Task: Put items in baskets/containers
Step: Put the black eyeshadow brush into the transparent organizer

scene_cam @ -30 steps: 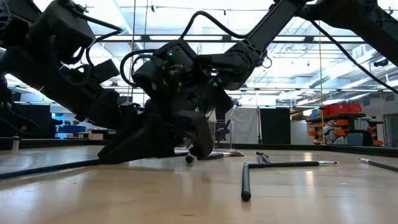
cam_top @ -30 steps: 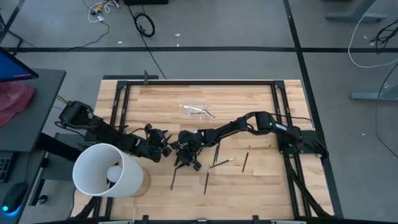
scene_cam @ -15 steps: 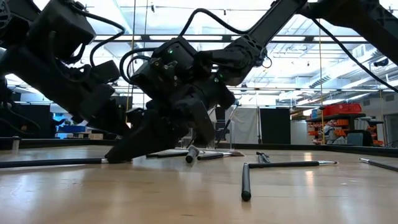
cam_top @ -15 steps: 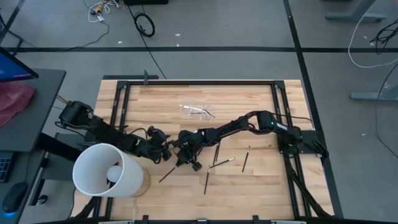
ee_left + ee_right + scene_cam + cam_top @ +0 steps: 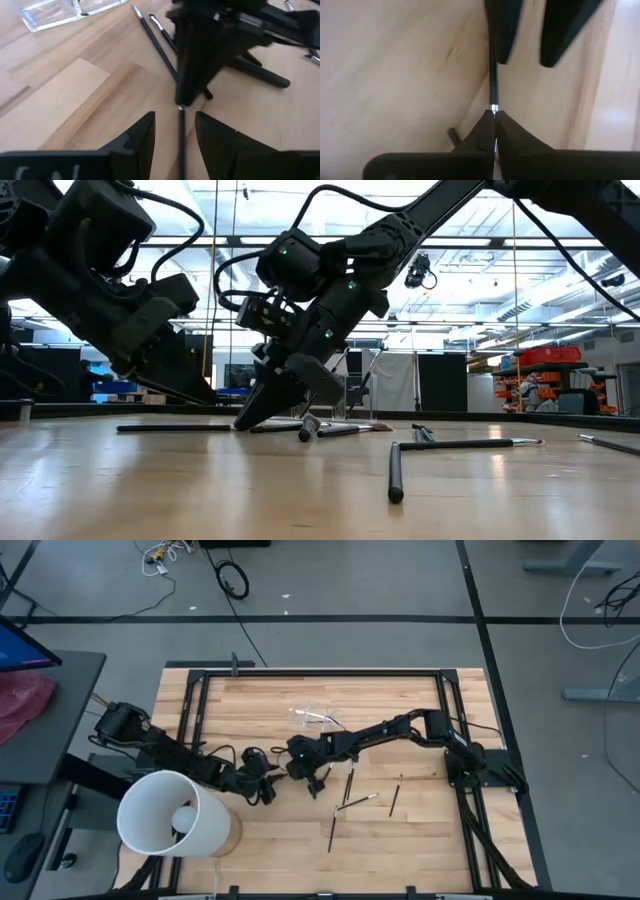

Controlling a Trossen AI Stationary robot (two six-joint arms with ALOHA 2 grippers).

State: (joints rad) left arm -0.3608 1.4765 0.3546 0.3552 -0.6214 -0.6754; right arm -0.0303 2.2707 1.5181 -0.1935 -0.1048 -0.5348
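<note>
My right gripper (image 5: 292,769) (image 5: 494,131) is shut on a thin dark brush (image 5: 175,427) near the table's middle. The brush's handle (image 5: 181,135) runs level toward my left gripper (image 5: 267,785), whose open fingers (image 5: 142,137) hover above it without touching. Several more brushes lie flat on the wood (image 5: 358,800) (image 5: 332,833) (image 5: 394,795). The small clear holder (image 5: 315,716) (image 5: 50,12) sits toward the far edge with a brush or two in it. My right gripper pinches the brush between its two fingertips at the silvery ferrule (image 5: 493,107), close to one end. The fingers slant down from above and from the table's right, roughly in line with the brush. The handle sticks out level, low over the wood; I cannot tell whether it touches the table.
A large white bucket (image 5: 170,812) stands at the near left corner beside the left arm. A black frame (image 5: 320,672) borders the table. Loose brushes (image 5: 465,444) (image 5: 393,470) lie near and to the right of the grippers; bare wood shows along the near edge.
My right gripper has moved toward the far edge and closed on the brush. The brush has swung from pointing at the near edge to pointing at the left arm, so its handle now lies below my left gripper's open fingers.
</note>
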